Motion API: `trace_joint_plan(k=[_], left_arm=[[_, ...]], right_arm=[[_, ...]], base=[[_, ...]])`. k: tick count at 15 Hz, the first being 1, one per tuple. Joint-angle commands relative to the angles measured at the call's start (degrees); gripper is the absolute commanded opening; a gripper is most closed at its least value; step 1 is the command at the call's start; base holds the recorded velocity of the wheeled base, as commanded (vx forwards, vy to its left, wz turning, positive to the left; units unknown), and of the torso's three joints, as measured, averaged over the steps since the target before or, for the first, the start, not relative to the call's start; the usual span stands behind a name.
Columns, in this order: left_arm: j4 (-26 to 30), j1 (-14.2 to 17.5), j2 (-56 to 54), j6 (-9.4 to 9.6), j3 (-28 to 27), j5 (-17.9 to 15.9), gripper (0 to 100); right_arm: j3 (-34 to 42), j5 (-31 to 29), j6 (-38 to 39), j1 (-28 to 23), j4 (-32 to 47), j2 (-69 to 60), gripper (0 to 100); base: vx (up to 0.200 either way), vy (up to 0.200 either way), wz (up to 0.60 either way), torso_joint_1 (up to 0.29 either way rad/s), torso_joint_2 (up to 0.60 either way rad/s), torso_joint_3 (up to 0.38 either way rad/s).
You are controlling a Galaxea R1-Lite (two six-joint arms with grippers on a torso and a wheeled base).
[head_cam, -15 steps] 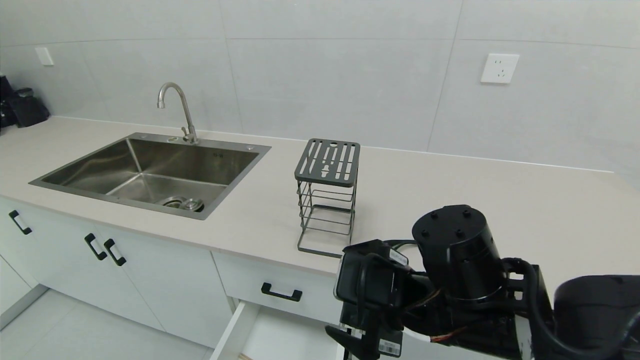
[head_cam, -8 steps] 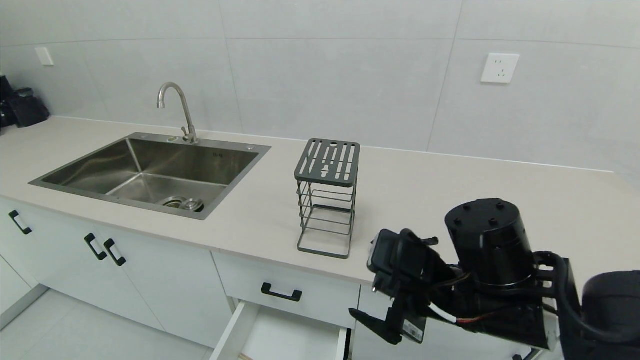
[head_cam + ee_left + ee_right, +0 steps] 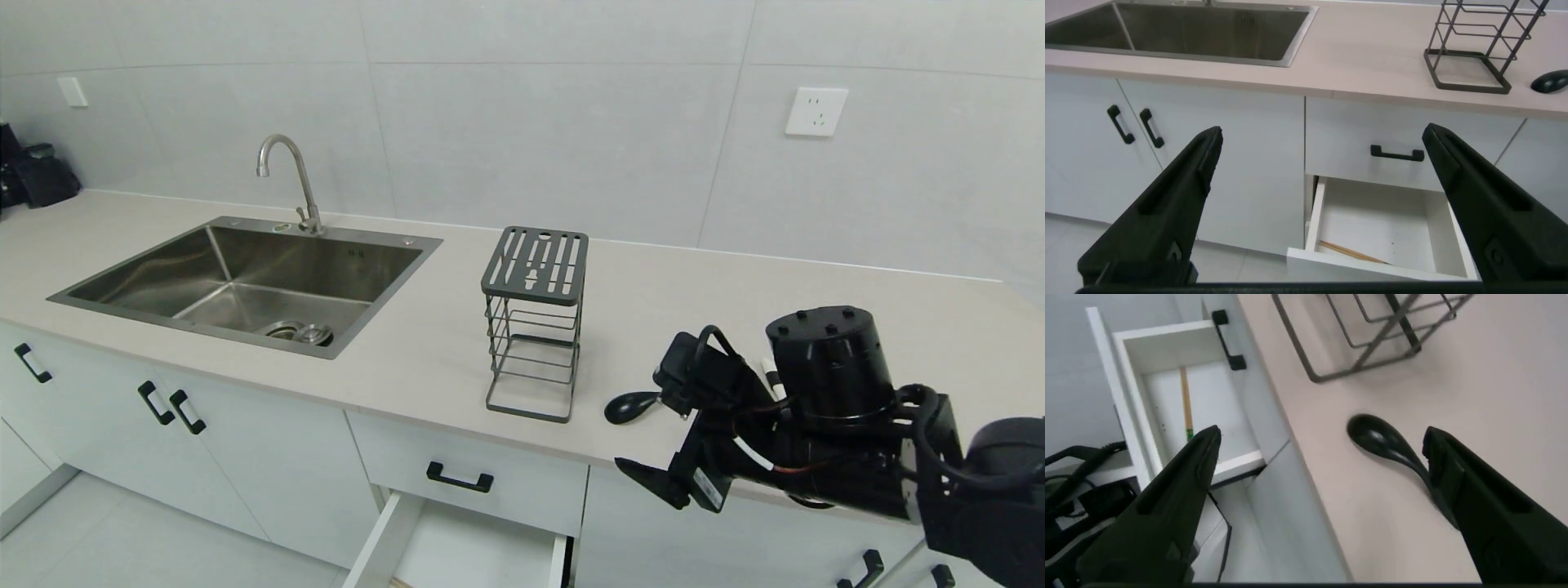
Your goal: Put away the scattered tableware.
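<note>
One counter (image 3: 735, 302) is running across the head view, pale and long; one steel sink (image 3: 245, 278) is sitting in its left part, with one curved faucet (image 3: 286, 175) rising behind it; one white socket (image 3: 816, 112) is sitting on the wall at the right. One drawer (image 3: 1380, 224) is standing pulled out under the counter, below a closed front with a black handle (image 3: 1396, 153). One dark wire rack (image 3: 535, 322) is standing upright on the counter, right of the sink and well apart from it. One black spoon (image 3: 629, 406) is lying flat on the counter near the front edge, just right of the rack and not touching it, its bowl turned toward the rack.

The two wrist views are looking down into the drawer, where thin wooden chopsticks (image 3: 1351, 253) are lying on the white floor; whether one stick or two cannot be told; the right wrist view is showing them as a pale line (image 3: 1185, 400) along the drawer's length.

The left gripper (image 3: 1323, 135) is hanging in front of the cabinets, level with the drawer, its two fingers spread wide and holding nothing. The right gripper (image 3: 1321, 445) is hovering at the counter's front edge above the spoon, its two fingers likewise spread apart and empty; the spoon is lying below and between them, untouched.
</note>
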Motion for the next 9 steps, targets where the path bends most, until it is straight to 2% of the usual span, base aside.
trace_joint_plan(k=[1, 4, 6, 9], left_arm=[[0.0, 0.0, 0.1, 0.02, 0.0, 0.0, 100], [0.0, 0.0, 0.1, 0.02, 0.0, 0.0, 100], [0.0, 0.0, 0.1, 0.02, 0.0, 0.0, 100], [0.0, 0.0, 0.1, 0.02, 0.0, 0.0, 100]], right_arm=[[-2.4, -0.1, 0.0, -3.3, 0.0, 5.8, 100], [-7.1, 0.0, -0.2, -6.8, 0.0, 11.4, 100], [-7.3, 0.3, -1.9, -10.2, 0.0, 12.6, 100], [-7.9, 3.1, -4.1, -12.5, 0.0, 12.7, 100]], base=[[0.000, 0.000, 0.00, 0.000, 0.00, 0.000], [0.000, 0.000, 0.00, 0.000, 0.00, 0.000], [0.000, 0.000, 0.00, 0.000, 0.00, 0.000], [0.000, 0.000, 0.00, 0.000, 0.00, 0.000]])
